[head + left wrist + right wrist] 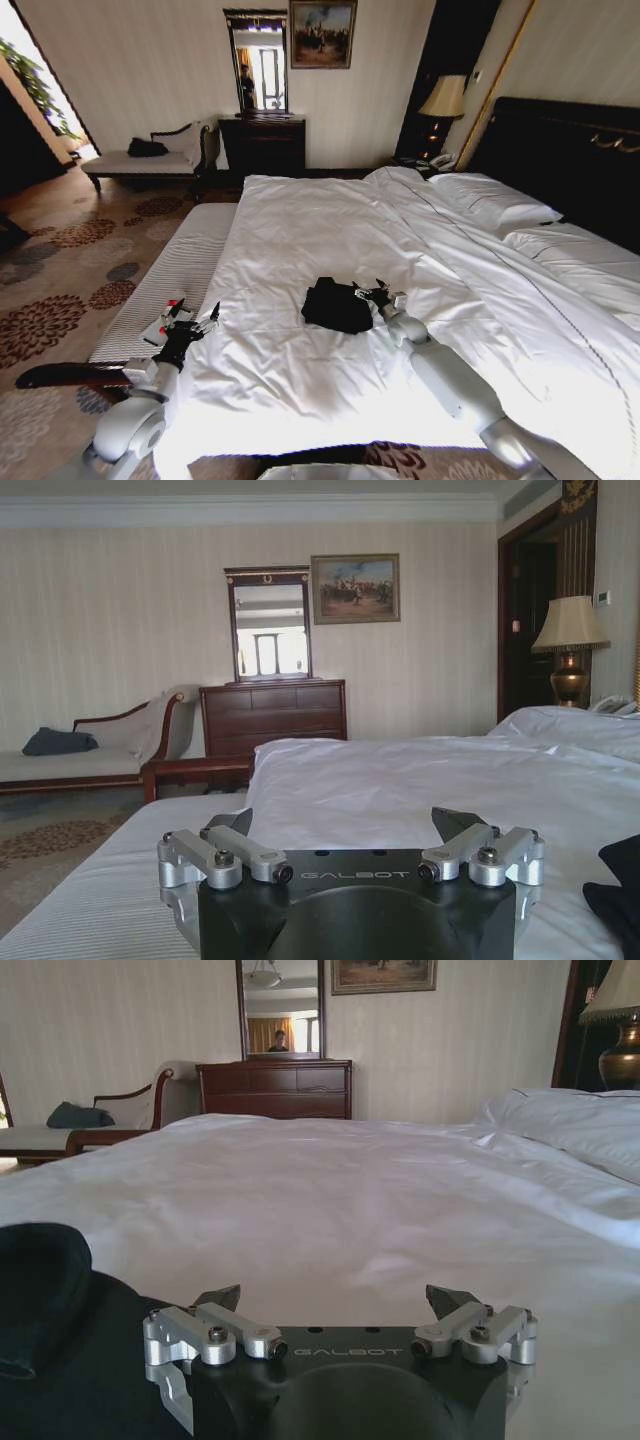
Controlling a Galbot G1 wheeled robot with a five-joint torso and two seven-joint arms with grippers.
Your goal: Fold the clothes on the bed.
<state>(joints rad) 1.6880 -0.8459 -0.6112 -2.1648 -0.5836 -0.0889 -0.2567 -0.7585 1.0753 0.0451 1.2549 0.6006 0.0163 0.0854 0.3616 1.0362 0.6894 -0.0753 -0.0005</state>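
The black T-shirt lies bunched into a small dark heap on the white duvet of the bed, near its foot end. My right gripper rests open at the heap's right edge, low over the sheet. In the right wrist view that gripper is spread wide with nothing between its fingers, and the black T-shirt is beside it. My left gripper hovers open at the bed's left side, over the bench edge. In the left wrist view the left gripper is spread, and a corner of the black T-shirt shows at the frame's edge.
A grey-striped bench runs along the bed's left side, with small items on it. A cream chaise longue, a dark dresser with a mirror, and a bedside lamp stand farther back. Pillows lie by the headboard.
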